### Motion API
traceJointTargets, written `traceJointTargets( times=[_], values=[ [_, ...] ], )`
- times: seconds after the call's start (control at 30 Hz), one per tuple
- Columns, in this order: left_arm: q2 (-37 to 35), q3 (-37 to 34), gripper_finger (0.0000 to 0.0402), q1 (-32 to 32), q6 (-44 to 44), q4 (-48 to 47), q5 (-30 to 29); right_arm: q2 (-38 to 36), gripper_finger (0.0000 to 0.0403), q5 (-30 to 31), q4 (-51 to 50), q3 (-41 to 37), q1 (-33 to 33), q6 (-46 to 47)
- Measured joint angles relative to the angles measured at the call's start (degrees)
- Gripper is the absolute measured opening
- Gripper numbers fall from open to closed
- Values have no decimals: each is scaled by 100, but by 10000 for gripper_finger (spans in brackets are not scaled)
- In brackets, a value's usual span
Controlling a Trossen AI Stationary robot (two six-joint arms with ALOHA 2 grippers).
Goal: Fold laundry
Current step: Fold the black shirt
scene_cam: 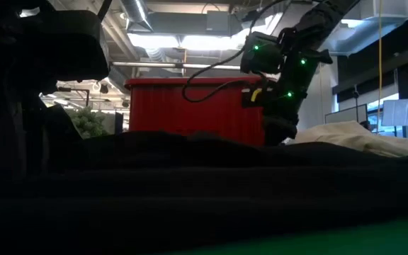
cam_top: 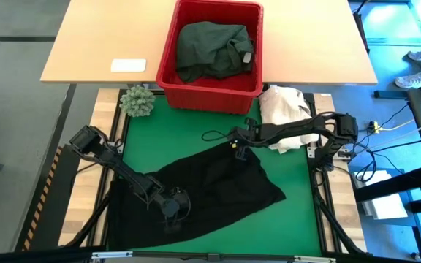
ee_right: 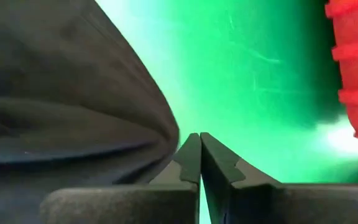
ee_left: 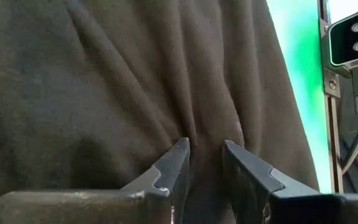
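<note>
Two garments: a black garment [cam_top: 210, 193] is spread in creases on the green mat [cam_top: 196, 131]; a dark green garment [cam_top: 214, 47] is left in the red basket [cam_top: 168, 62] on the far side.
Left gripper [ee_left: 205, 149]: pressed down on the near part of the black garment, fingers [ee_left: 174, 163] slightly apart with a ridge of cloth between them; whether that ridge is actually pinched cannot be told.
Right gripper [ee_right: 200, 142]: closed, tips together at the far edge of the black garment; no cloth is seen between the tips, so nothing is judged to be held.
Other things: a cream-white cloth heap [cam_top: 283, 113] is piled just beside the right arm; a small green plant [cam_top: 138, 101] stands near the basket.
Risk, left side: only a thin fold may be caught, so the cloth could slip out when lifted.
Risk, right side: if the edge is missed, one corner alone would be raised and the fold would come out skewed.
Risk, surroundings: the white heap could be dragged by the right arm.
</note>
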Motion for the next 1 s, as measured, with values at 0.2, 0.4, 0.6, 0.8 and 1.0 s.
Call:
traceJointTargets(
  times=[0.2, 0.4, 0.6, 0.8, 1.0],
  values=[
    [0, 0, 95, 0, 0, 0, -9, 29, 5, -1095, 983, 170, 2, -311],
    [0, -2, 95, 0, 0, 0, -16, 452, 2, -1662, 1243, 157, -7, -478],
    [2, -2, 95, -2, 0, 0, -35, 796, 1, -1478, 1365, 178, -61, -442],
    [2, -2, 95, -2, -42, 6, -42, 824, 1, -287, 1084, 175, -419, 50],
    [4, -2, 95, 0, -44, 7, -39, 804, 1, -71, 648, 181, -644, 368]
  ],
)
